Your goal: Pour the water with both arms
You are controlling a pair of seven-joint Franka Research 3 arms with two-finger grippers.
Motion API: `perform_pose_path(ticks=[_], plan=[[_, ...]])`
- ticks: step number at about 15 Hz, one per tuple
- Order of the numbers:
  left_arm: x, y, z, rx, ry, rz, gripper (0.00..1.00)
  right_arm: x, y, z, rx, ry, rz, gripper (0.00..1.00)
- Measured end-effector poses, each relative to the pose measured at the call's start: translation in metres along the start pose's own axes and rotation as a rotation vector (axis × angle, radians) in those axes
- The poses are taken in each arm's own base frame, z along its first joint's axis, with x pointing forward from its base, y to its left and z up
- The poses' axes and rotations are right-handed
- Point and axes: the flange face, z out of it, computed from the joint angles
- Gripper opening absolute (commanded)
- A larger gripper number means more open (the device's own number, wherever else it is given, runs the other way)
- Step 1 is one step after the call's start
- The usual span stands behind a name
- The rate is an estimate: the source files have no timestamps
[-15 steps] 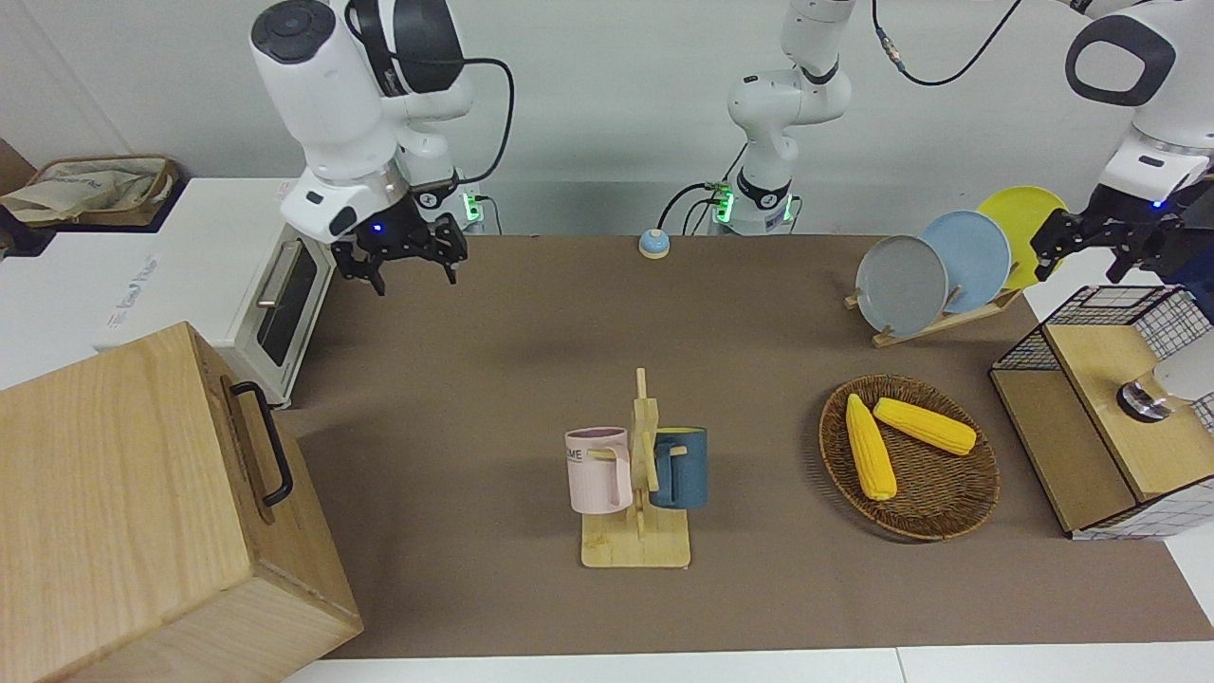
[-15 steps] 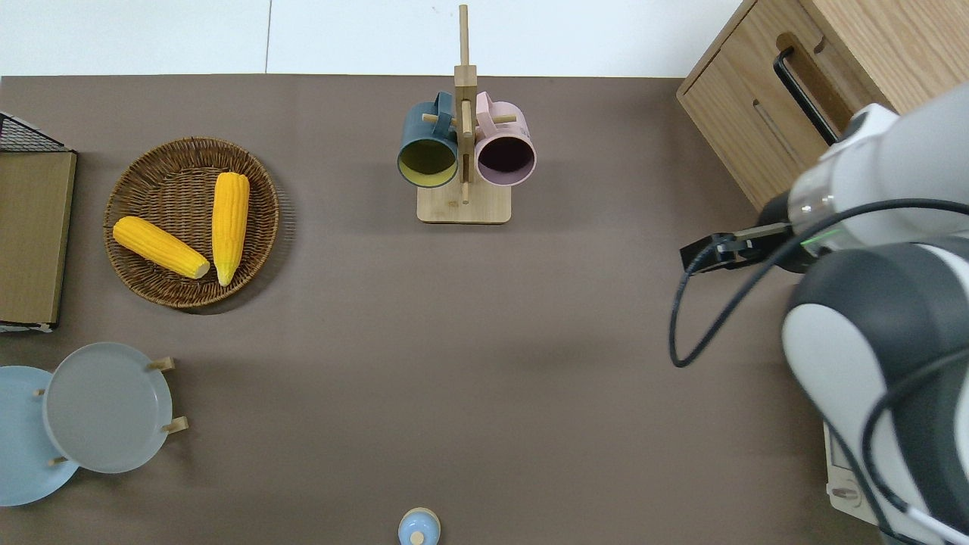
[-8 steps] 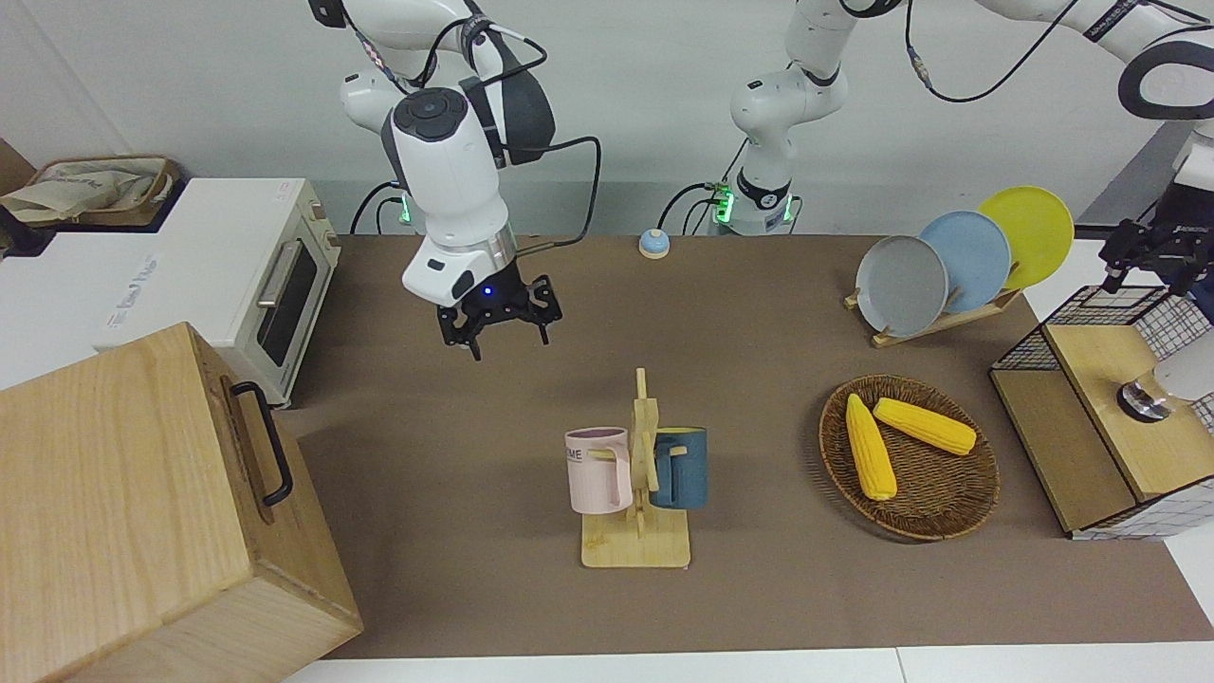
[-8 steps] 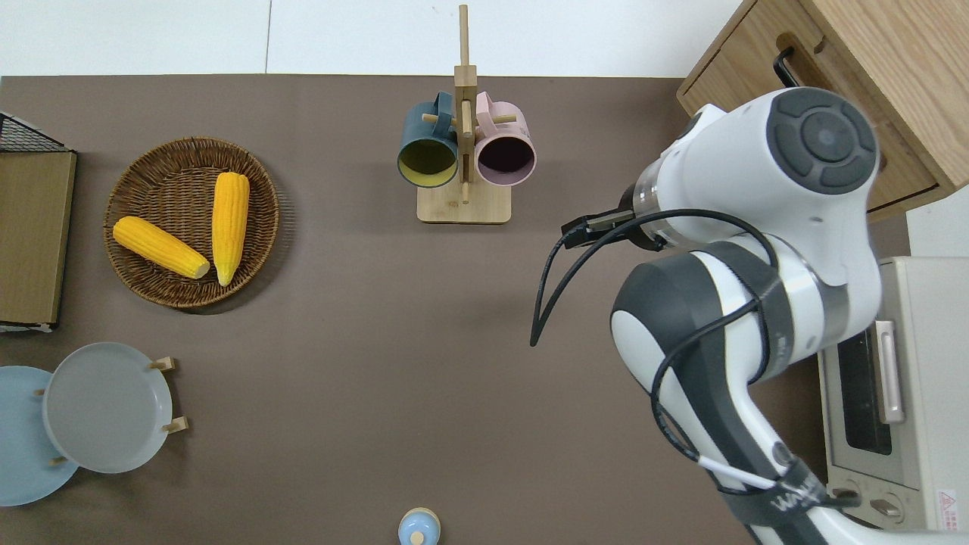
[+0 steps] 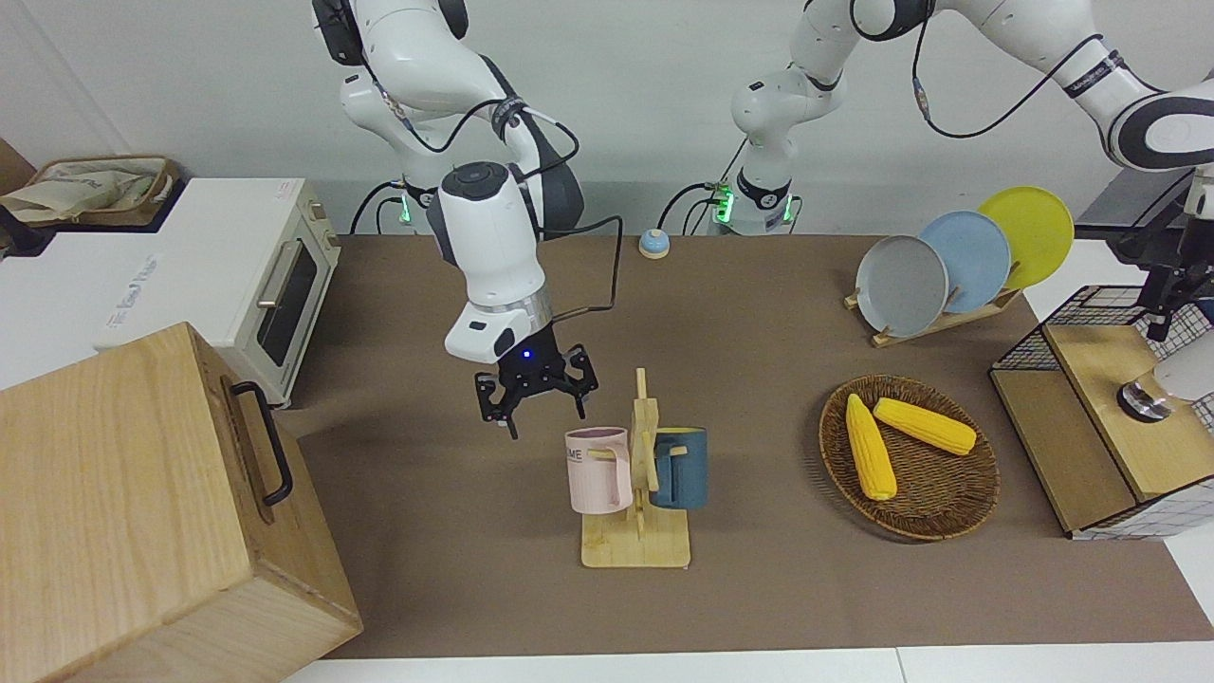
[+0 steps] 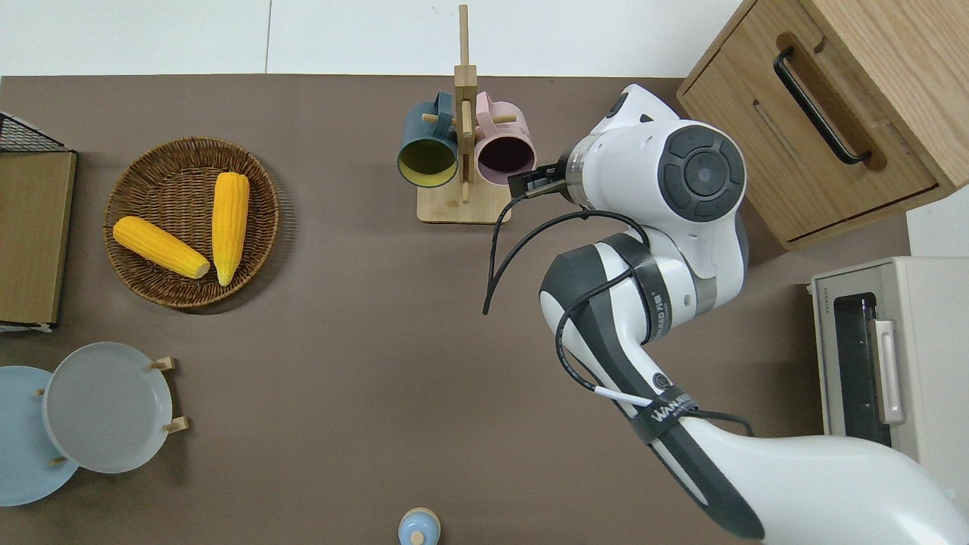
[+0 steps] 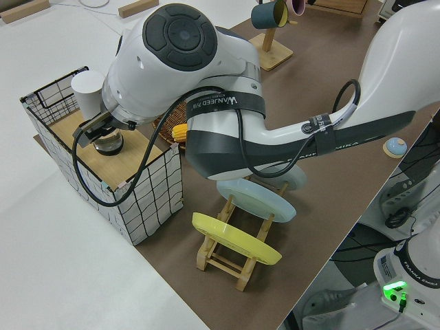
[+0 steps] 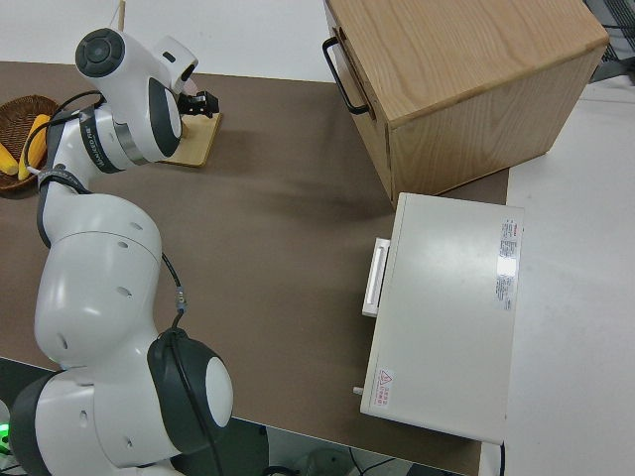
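My right gripper (image 5: 536,394) hangs open and empty over the brown mat. It is just beside the pink mug (image 5: 599,470), toward the right arm's end of the table. That mug and a dark blue mug (image 5: 680,467) hang on a wooden mug rack (image 5: 637,545). In the overhead view the gripper's fingers show beside the pink mug. My left gripper (image 5: 1162,308) is over a wire basket (image 5: 1119,304) at the left arm's end, above a white vessel with a metal base (image 5: 1171,379). No water is in view.
A large wooden cabinet (image 5: 142,512) and a white toaster oven (image 5: 275,294) stand at the right arm's end. A wicker basket (image 5: 934,517) holds two corn cobs. Three plates stand in a rack (image 5: 934,270), and a small blue bell (image 5: 653,244) sits near the robots.
The right arm swung from beside the toaster oven toward the mug rack and came lower. The left gripper moved farther toward the left arm's end of the table and dropped toward the wire basket.
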Motion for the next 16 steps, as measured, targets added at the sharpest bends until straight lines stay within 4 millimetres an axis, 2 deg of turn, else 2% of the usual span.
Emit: perform_pose_path(ticks=[3,5,7,9,11,13,14,15,16], plan=[[0.003,0.007,0.016,-0.021,0.042,-0.036,1.0,0.009,-0.007,0.009,-0.025,0.03,-0.069,0.912],[0.005,0.012,0.027,-0.016,0.054,-0.038,1.0,0.018,-0.014,0.006,-0.033,0.078,-0.096,0.735],[0.009,0.018,0.036,-0.005,0.072,-0.035,1.0,0.023,-0.014,0.005,-0.042,0.109,-0.114,0.47],[0.011,0.02,0.044,0.004,0.08,-0.033,1.0,0.024,-0.016,0.006,-0.055,0.119,-0.137,0.266],[0.014,0.018,0.045,0.01,0.085,-0.03,1.0,0.024,-0.018,0.007,-0.059,0.12,-0.145,0.109],[0.018,0.014,0.045,0.017,0.093,-0.026,0.99,0.024,-0.019,0.006,-0.058,0.122,-0.147,0.048],[0.019,0.011,0.044,0.023,0.096,-0.025,0.96,0.025,-0.019,0.005,-0.058,0.123,-0.147,0.006],[0.019,0.009,0.043,0.026,0.098,-0.025,0.84,0.025,-0.017,0.005,-0.064,0.123,-0.148,0.0],[0.019,0.006,0.043,0.029,0.1,-0.027,0.66,0.025,-0.014,0.006,-0.07,0.123,-0.147,0.0]])
